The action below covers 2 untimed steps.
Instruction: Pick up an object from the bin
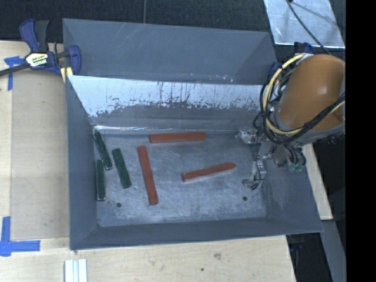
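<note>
My gripper hangs at the right side of the bin floor, just below the orange-covered wrist. Nothing shows between its fingertips. The nearest thing is a red-brown flat stick, lying tilted just to the gripper's left and apart from it. A second red-brown stick lies level along the back wall. A third red-brown stick lies nearly upright on the floor, left of centre.
Three dark green sticks lie close together at the bin's left end. The bin's sloped walls rise on every side, and the right wall is close behind the gripper.
</note>
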### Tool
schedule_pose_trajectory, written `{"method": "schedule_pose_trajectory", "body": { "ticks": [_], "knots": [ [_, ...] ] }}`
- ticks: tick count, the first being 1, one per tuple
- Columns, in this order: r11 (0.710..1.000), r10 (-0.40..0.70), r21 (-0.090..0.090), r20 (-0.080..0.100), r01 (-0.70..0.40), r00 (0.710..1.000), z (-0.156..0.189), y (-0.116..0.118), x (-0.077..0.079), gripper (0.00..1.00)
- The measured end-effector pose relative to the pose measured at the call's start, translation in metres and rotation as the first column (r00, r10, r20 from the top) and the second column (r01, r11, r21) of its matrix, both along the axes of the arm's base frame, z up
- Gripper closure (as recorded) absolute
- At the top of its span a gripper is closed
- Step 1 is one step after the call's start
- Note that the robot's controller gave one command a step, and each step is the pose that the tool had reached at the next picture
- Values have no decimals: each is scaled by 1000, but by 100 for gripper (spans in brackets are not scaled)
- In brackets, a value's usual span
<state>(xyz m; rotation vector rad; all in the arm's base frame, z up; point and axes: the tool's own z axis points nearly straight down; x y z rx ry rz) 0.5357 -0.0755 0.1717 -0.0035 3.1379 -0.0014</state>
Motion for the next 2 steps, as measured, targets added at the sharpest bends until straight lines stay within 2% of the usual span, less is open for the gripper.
{"method": "schedule_pose_trajectory", "body": {
  "ticks": [1,2],
  "knots": [
    [984,177,2,-4,-177,984,-104,29,26,0],
    [984,176,-1,4,-176,984,-100,29,28,100]
  ]
}}
